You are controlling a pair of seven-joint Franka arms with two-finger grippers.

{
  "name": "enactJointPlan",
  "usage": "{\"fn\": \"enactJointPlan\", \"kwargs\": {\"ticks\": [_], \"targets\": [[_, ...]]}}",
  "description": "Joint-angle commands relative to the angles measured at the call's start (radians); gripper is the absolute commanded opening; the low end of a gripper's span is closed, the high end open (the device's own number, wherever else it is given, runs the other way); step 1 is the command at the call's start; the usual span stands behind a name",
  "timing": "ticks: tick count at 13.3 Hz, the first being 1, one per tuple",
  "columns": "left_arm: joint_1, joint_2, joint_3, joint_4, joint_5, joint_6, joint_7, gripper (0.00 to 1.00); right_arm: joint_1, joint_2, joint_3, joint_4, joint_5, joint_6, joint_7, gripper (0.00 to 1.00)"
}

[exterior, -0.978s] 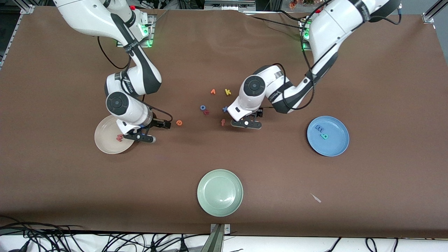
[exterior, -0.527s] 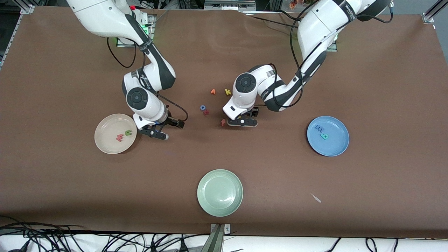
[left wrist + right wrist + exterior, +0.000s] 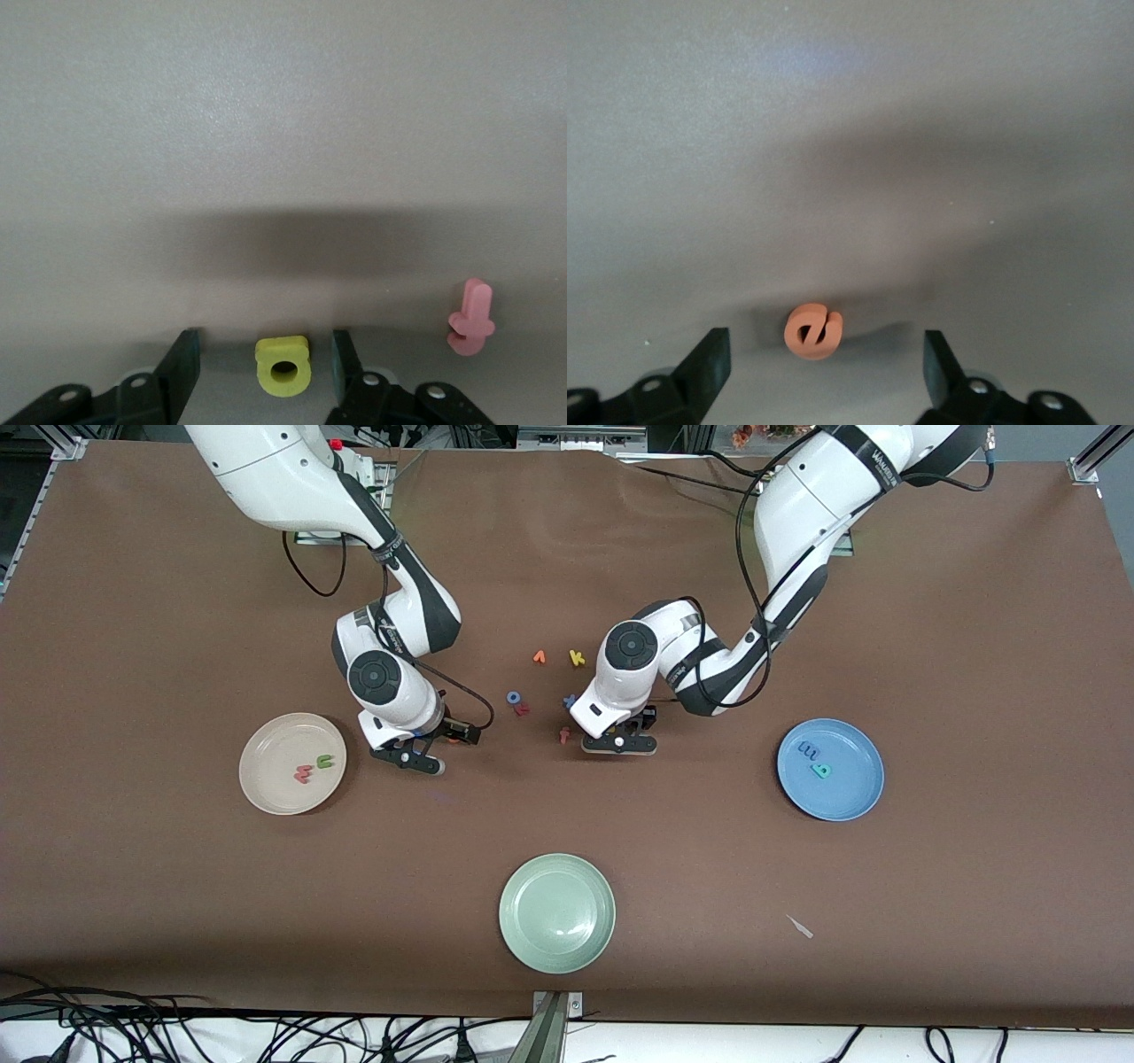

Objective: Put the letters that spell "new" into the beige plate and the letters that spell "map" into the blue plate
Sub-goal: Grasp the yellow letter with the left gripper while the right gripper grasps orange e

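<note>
Brown table (image 3: 177, 912): yellow a (image 3: 283, 365) is bracketed untouched by the half-open left gripper (image 3: 264, 343), and orange e (image 3: 813, 332), at three o'clock of beige plate (image 3: 266, 779), by the wide-open right gripper (image 3: 826, 343), so either could be flicked away by off-centre closure.

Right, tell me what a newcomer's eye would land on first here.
Both grippers are down among the loose letters at mid-table: the left gripper has its fingers on either side of the yellow a, gaps showing on both sides, and the right gripper is spread wide around the orange e. Next, the plates: the beige plate holds two letters, as does the blue plate.
</note>
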Motion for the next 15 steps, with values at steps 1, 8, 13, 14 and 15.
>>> {"fn": "enactJointPlan", "kwargs": {"ticks": [1,8,13,14,15], "targets": [[-0.009,0.007,0.004,0.015,0.010,0.004,-0.021,0.60,0.004,0.008,0.001,-0.006,0.004,0.030,0.015,0.87],[0.005,-0.027,0.001,0.009,0.010,-0.016,-0.011,0.18,0.007,0.011,0.001,-0.006,0.004,0.035,0.015,0.57],[0.069,-0.159,-0.004,0.021,0.008,-0.204,0.203,0.19,0.007,0.011,0.003,-0.005,0.004,0.035,0.015,0.38],[0.094,-0.185,-0.004,0.020,0.008,-0.237,0.292,0.20,0.007,0.012,0.003,-0.005,0.004,0.036,0.015,0.35],[0.118,-0.208,-0.004,0.021,0.008,-0.282,0.378,0.20,0.007,0.012,0.003,-0.005,0.004,0.036,0.015,0.32]]}}
